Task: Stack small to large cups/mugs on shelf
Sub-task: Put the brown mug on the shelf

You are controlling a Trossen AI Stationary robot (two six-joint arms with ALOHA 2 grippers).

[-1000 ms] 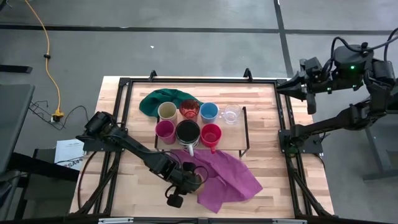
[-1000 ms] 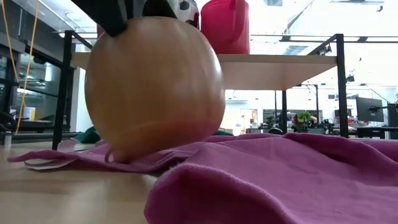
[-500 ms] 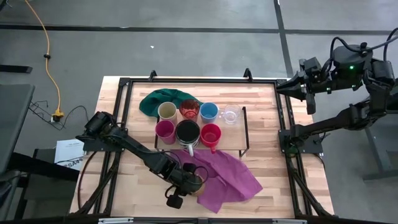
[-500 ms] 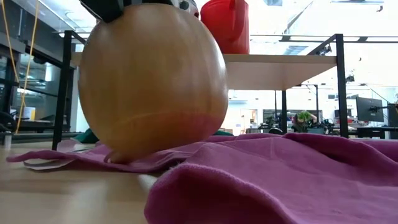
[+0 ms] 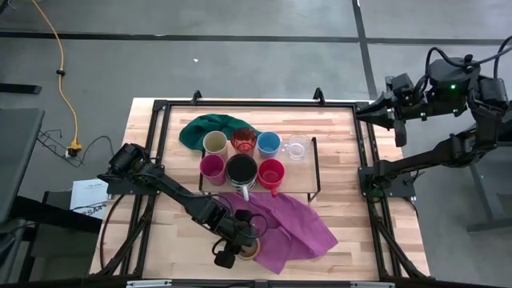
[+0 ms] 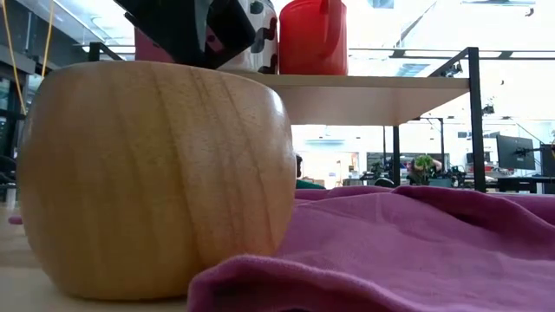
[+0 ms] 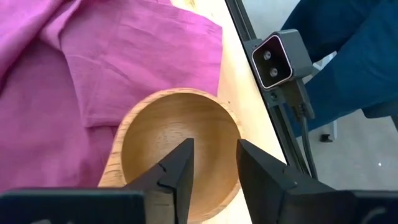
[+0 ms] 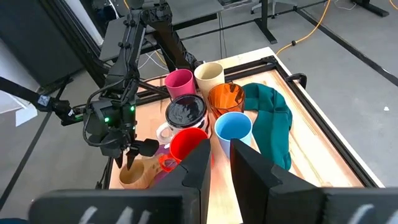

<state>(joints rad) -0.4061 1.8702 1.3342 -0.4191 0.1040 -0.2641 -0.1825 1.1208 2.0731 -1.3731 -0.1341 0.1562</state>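
Seen from above: slatted wooden tabletop (image 5: 336, 140), shelf (image 5: 304, 186) at centre carrying seven cups, purple cloth (image 5: 292, 228) in front. Left gripper (image 5: 244, 244) over tan wooden cup (image 5: 250, 250) at the cloth's near-left edge. Right gripper (image 5: 362, 112) off the table's far-right corner.

Low view: wooden cup (image 6: 156, 178) upright on the tabletop, cloth (image 6: 390, 251) beside it.

Left wrist: fingers (image 7: 177, 171) parted, straddling the cup's rim (image 7: 180, 149), no grip.

Right wrist: fingers (image 8: 199, 165) narrowly apart, holding nothing.

wooden cup (image 6: 156, 178) now upright, left hand (image 7: 214, 163) opened
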